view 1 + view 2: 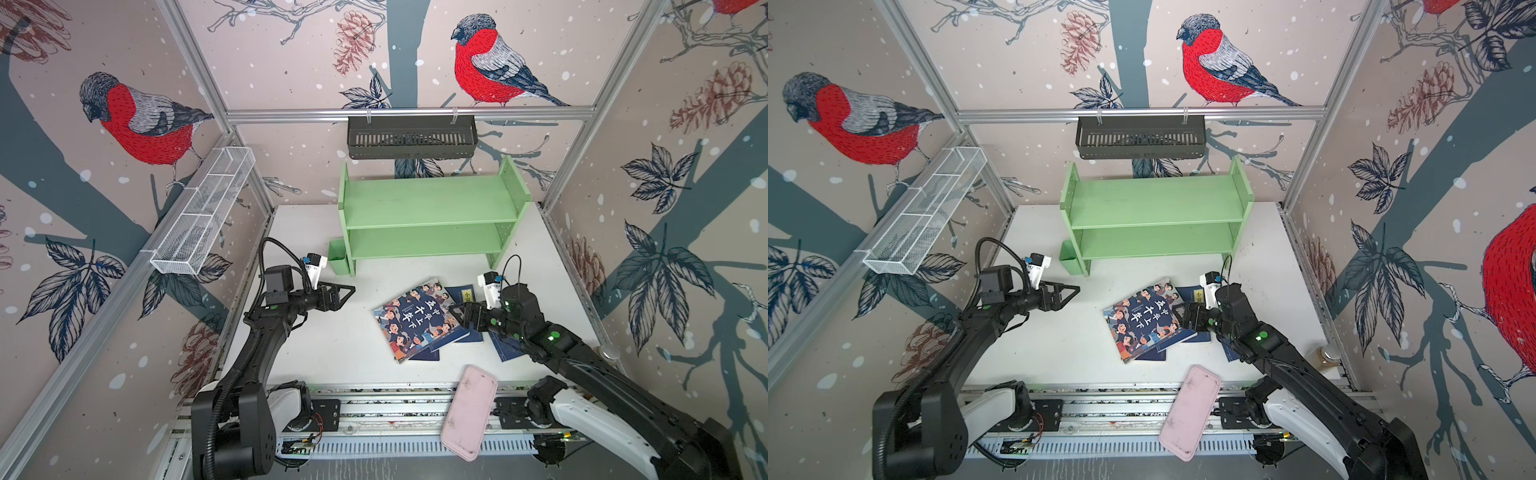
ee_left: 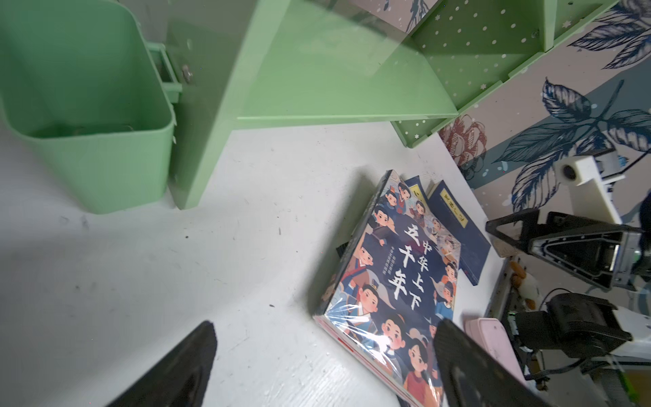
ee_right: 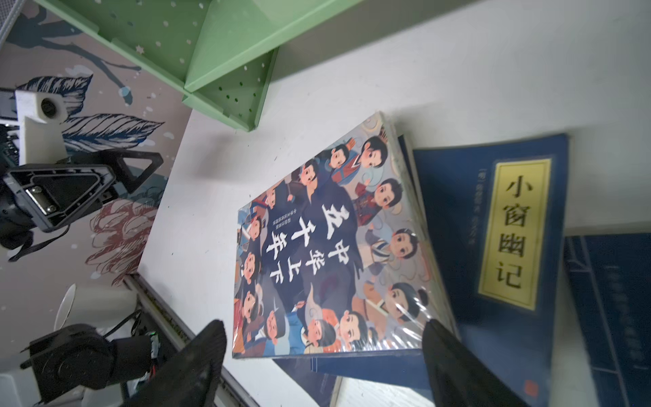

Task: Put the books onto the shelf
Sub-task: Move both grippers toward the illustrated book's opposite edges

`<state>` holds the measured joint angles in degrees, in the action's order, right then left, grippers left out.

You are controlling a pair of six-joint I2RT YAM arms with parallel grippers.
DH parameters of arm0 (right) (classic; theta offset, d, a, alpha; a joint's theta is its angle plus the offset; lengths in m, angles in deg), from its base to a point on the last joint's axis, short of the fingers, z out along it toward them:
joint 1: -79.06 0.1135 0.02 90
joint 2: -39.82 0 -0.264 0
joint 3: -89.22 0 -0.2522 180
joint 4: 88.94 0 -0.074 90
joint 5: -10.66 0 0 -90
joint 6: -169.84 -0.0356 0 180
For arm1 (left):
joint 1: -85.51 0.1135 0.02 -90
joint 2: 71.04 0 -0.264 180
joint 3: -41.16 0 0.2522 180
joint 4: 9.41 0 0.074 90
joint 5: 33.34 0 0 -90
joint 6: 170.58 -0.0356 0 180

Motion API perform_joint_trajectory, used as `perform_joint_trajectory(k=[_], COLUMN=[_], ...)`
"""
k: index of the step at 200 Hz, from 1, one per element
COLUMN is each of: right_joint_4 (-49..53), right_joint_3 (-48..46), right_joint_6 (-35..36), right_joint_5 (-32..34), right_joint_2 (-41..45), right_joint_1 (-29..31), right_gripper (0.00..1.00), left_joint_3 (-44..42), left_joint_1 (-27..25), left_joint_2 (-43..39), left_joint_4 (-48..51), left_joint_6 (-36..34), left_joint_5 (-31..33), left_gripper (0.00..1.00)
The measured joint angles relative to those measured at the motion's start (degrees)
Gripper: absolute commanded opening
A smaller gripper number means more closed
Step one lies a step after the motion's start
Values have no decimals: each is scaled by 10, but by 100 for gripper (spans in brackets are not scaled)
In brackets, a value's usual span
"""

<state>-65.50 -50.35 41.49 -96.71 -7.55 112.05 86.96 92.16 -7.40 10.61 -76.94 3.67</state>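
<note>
1. Right wrist view: your right pincer (image 3: 322, 331) is spread wide and holds nothing. Its fingers hover well above the paperbacks, just right of the cartoon book (image 3: 327, 243) in the top views, not yet closed on it.
2. Your left pincer (image 1: 347, 293) is also wide open and empty, over bare bench (image 1: 332, 353), left of centre in a top view.
3. The books lie centre-right in both top views, just below the shelf (image 1: 428, 199). The cartoon book lies askew on the navy paperbacks (image 1: 465, 293). Both shelf tiers are bare.
4. The step looks like grabbing the cartoon book. Its glossy wrap probably slips, so bite deep over the edge, not the corner.
5. Take only the top book; the paperback touching it underneath may drag along.
6. Lift clear before moving up-frame, and mind the shelf's side panel.
7. Leave the pink case (image 1: 471, 415) at lower centre.
</note>
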Motion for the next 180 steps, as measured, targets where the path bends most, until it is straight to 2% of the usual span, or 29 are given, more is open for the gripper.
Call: perform_joint_trajectory(k=[57, 74, 95, 129, 180], right_joint_4=[-42, -40, -26, -29, -52], right_joint_3=[-46, -47, -43, -63, -77], right_joint_6=[-54, -65, -65, -67, -64], right_joint_5=[-51, -46, -5, 28, 21], right_joint_2=[-36, -37, -31, -31, -62], right_joint_1=[10, 10, 9, -16, -72], right_gripper=[86, 85, 85, 83, 81], left_joint_3=[-10, -10, -14, -33, -56], left_joint_1=[-44, -67, -88, -119, -142], left_joint_2=[26, 37, 52, 69, 87], left_joint_4=[-43, -56, -62, -75, -101], left_joint_6=[41, 45, 45, 50, 69], left_joint_5=[19, 35, 53, 70, 71], left_gripper=[95, 94, 93, 93, 93])
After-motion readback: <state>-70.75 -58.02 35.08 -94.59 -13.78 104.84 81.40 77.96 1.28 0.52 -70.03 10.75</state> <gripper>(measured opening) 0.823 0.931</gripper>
